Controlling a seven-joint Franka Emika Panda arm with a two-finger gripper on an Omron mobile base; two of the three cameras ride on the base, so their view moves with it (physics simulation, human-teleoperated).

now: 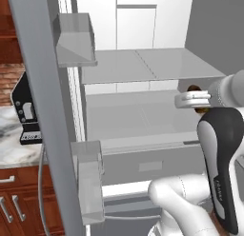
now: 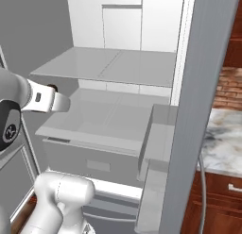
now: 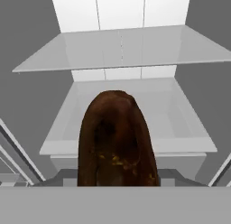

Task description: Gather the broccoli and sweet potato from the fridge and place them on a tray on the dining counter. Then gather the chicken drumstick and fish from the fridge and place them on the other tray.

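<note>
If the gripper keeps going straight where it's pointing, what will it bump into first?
The gripper holds a brown food item. Ahead lies the fridge's lower shelf; probably it would meet the white back wall, though depth is unclear.

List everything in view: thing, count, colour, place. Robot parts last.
sweet potato: 1, dark brown, right in front of the hand camera, in front of the open fridge; looks held
fridge shelves: 2, pale grey, inside the fridge, one above the other
fridge drawer: 1, grey, under the lower shelf
door bins: 2, grey, on the open left door
coffee machine: 1, black, on the marble counter left of the fridge
cabinets: red-brown wood, under the counter
gripper: 1, white hand, at lower-shelf height by the sweet potato
</note>
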